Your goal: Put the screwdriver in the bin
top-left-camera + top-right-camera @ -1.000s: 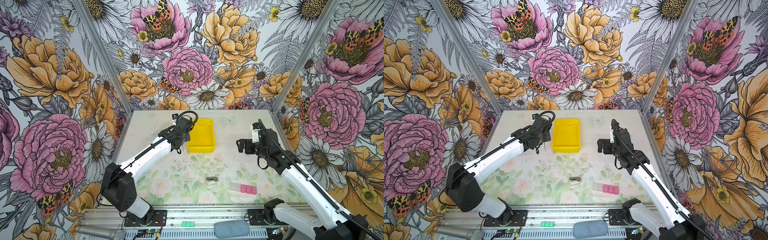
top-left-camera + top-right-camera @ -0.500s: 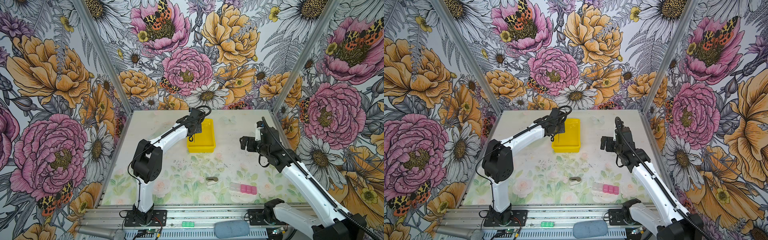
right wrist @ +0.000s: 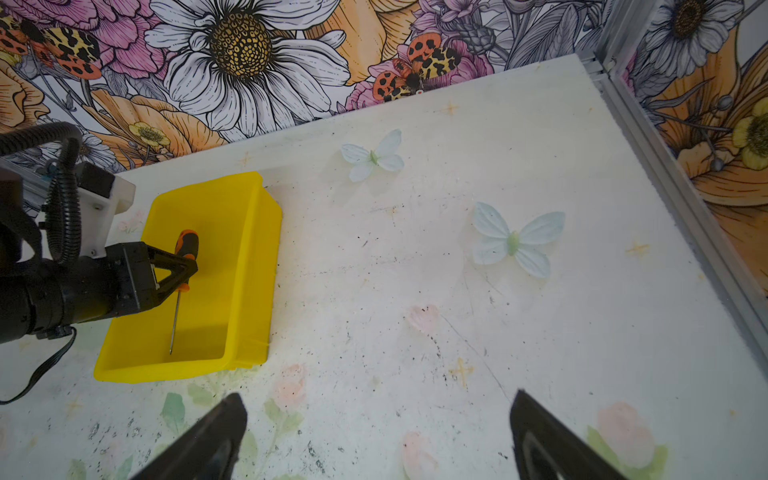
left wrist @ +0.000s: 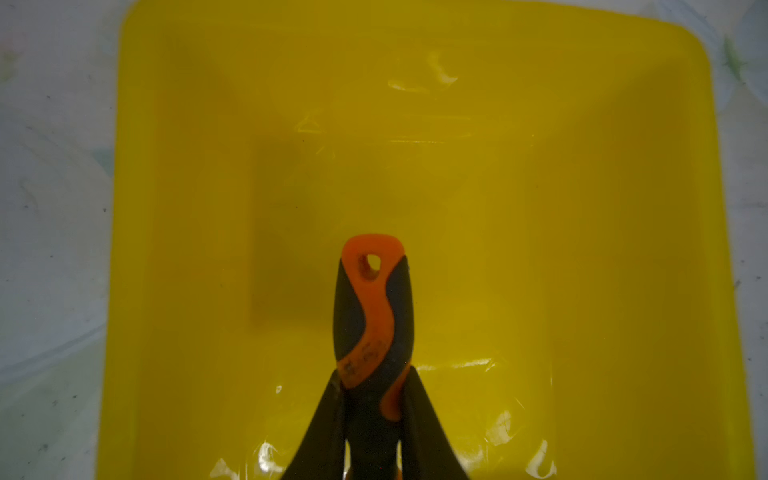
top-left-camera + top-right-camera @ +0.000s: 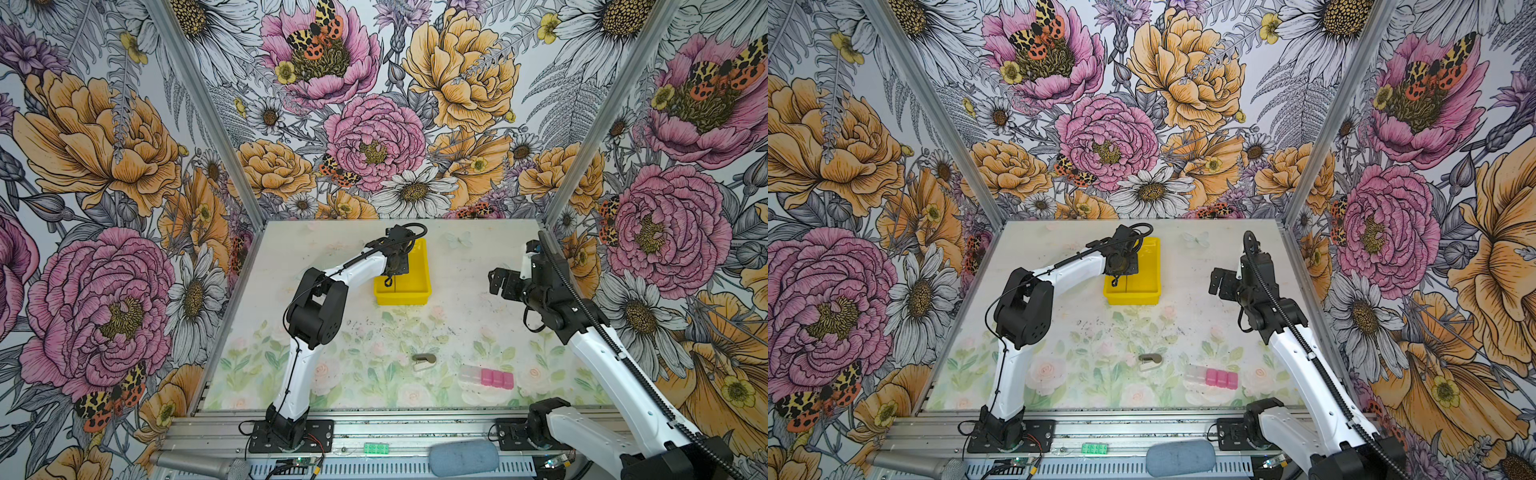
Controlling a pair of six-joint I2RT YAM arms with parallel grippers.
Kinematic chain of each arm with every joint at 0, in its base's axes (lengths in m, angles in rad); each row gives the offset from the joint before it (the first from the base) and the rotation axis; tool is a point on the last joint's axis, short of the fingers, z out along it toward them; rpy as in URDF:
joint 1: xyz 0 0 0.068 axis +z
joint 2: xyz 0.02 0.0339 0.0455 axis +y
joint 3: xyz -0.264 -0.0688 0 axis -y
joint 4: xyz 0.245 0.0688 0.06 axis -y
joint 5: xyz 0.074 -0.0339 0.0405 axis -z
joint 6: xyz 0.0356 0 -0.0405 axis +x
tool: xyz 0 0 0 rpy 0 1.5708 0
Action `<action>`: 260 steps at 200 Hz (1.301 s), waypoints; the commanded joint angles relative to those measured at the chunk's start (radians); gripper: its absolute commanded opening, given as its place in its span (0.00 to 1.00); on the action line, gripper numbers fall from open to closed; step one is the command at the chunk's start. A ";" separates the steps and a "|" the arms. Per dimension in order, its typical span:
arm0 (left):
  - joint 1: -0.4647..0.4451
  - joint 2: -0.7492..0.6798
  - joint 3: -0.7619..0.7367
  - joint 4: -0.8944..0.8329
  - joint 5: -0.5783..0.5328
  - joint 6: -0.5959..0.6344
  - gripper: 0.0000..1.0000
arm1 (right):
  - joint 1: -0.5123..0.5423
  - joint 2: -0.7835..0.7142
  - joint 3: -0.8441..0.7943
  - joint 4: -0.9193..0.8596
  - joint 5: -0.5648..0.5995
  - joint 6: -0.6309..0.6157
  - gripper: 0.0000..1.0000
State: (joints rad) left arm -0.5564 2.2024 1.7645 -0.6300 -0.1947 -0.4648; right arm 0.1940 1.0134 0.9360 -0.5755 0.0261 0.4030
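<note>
You've got two matching arms. Left arm (image 5: 357, 266) and right arm (image 5: 602, 365): glossy white links, bulky black joint housings (image 5: 316, 311), flat black base mounts (image 5: 291, 430). A thin black cable (image 5: 293, 370) runs along the left arm's lower link. A ribbed black conduit (image 5: 586, 299) runs down the right arm. At the left wrist there's a white bracket (image 3: 104, 203) and a looped corrugated hose (image 3: 66, 199). Left gripper (image 3: 189, 269) and right gripper (image 3: 376, 415) are matte black with tapered, triangular fingers (image 3: 536, 432); the left ones have cut-out centres.

The left gripper (image 5: 394, 272) hangs over the bin (image 5: 402, 298); the right gripper (image 5: 497, 284) hovers apart.
</note>
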 commanded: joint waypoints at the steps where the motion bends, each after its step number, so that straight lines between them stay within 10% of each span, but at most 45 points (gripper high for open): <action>1: 0.015 0.015 0.020 0.027 0.035 -0.009 0.24 | -0.009 0.006 -0.005 0.051 -0.059 -0.003 0.99; 128: 0.005 -0.039 0.041 0.026 0.032 -0.009 0.56 | -0.005 -0.011 -0.047 0.124 -0.383 -0.227 1.00; 176: -0.014 -0.174 -0.033 0.026 -0.006 0.050 0.98 | -0.011 -0.071 -0.084 0.126 -0.267 -0.157 0.99; 260: 0.034 -0.638 -0.502 0.137 -0.312 0.142 0.99 | -0.031 -0.194 -0.262 0.257 0.196 -0.077 1.00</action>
State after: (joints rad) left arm -0.5636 1.6600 1.3933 -0.5385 -0.3046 -0.3393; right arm 0.1833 0.8612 0.7654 -0.4168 0.0284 0.2852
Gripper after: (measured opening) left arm 0.986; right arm 0.995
